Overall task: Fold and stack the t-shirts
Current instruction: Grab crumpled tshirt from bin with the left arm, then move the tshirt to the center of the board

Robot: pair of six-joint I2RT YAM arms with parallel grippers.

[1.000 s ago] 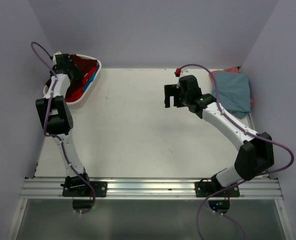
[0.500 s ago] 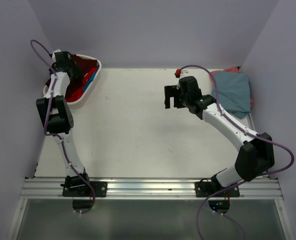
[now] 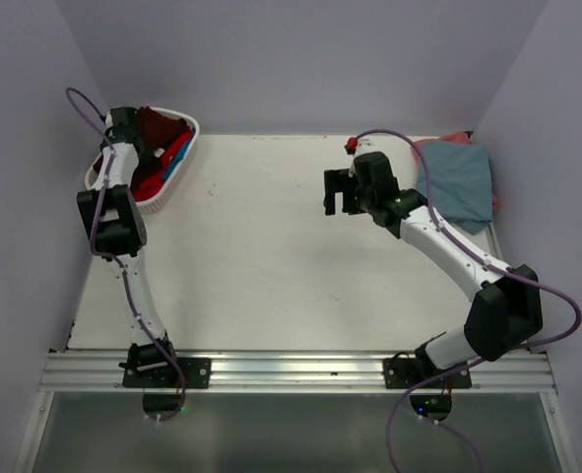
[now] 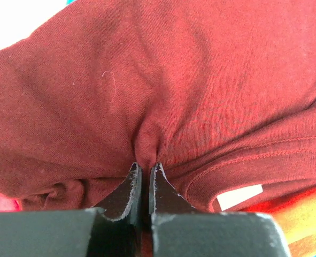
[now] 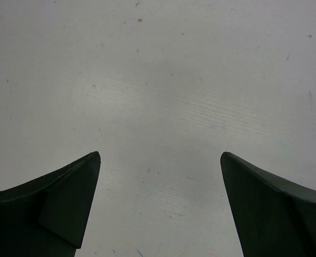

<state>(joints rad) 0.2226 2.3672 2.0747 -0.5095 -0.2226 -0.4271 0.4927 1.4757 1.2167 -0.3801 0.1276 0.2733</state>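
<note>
A dark maroon t-shirt [image 4: 158,80] fills the left wrist view, and my left gripper [image 4: 145,167] is shut on a pinched fold of it. In the top view this gripper [image 3: 133,133] reaches into the white basket [image 3: 184,168] at the back left, where the maroon t-shirt [image 3: 162,125] lies on a bright red t-shirt [image 3: 155,177] and a blue t-shirt [image 3: 179,154]. A folded grey-blue t-shirt [image 3: 458,179] rests at the back right on a salmon pink t-shirt [image 3: 455,139]. My right gripper [image 3: 338,192] hovers open over the bare table [image 5: 163,96], with nothing between its fingers.
Purple walls close in the table [image 3: 261,276] at the back and both sides. A metal rail [image 3: 291,370] with both arm bases runs along the near edge. A purple cable [image 3: 389,131] loops above the right arm.
My left gripper has closed on the maroon t-shirt in the basket. The right arm has hardly moved.
</note>
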